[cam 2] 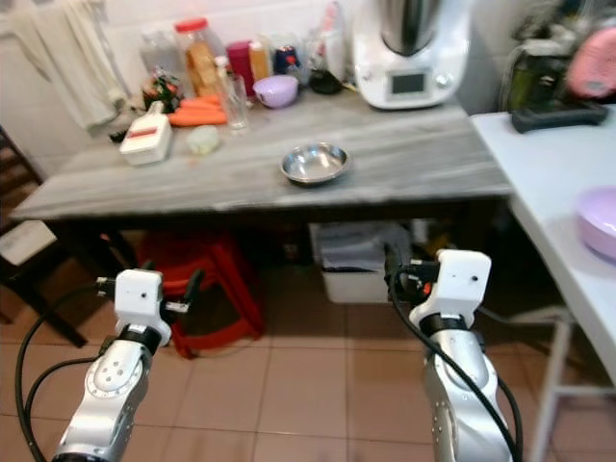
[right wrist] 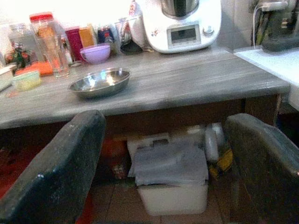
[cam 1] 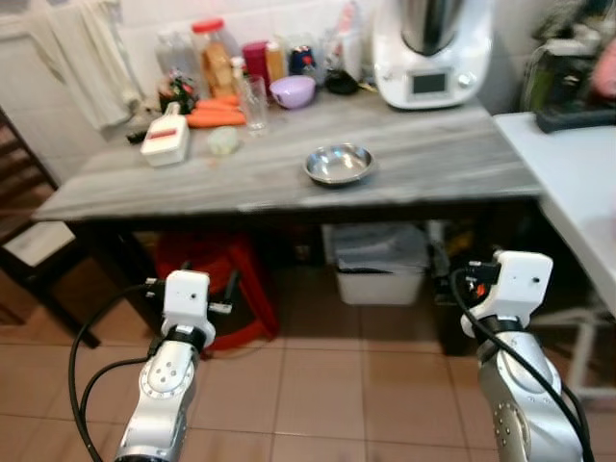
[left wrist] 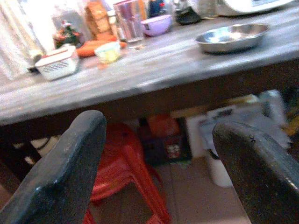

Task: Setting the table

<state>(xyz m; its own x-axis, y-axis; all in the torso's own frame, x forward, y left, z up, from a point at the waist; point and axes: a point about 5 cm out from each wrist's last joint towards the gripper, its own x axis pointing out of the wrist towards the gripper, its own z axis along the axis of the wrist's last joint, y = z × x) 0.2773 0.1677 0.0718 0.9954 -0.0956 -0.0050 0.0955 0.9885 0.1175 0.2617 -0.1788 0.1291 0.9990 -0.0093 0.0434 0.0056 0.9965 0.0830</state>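
1. Left wrist view: left gripper [left wrist: 159, 163] in front of the desk [cam 1: 433, 159], just above the height of its top; jaws wide apart, holding nothing. The right gripper [right wrist: 163, 163] is the same: jaws apart, empty, just above the desk top's height.
2. Under the desk: a red plastic stool [cam 1: 217, 279] ahead of the left arm, a white lidded bin [cam 1: 377, 260] ahead of the right. Risk, as I judge it: walking in with the arms this low would carry the jaws over the stool and the desk's front edge, but with little room over the edge.
3. On the desk, mid-depth: steel bowl [cam 1: 339, 164], upright, mouth up, alone on bare top, toward the right gripper's side. It is round, so no long axis and no facing; any approach side serves. Judged risk: thin sloped rim on smooth stone, so a pinch may slip or skid it.
4. Further back left: drinking glass [cam 1: 254, 101], carrots [cam 1: 217, 115], white container [cam 1: 166, 140]; a sweep could tip the glass.
5. Rear: white kitchen machine [cam 1: 428, 53], purple bowl [cam 1: 292, 91].
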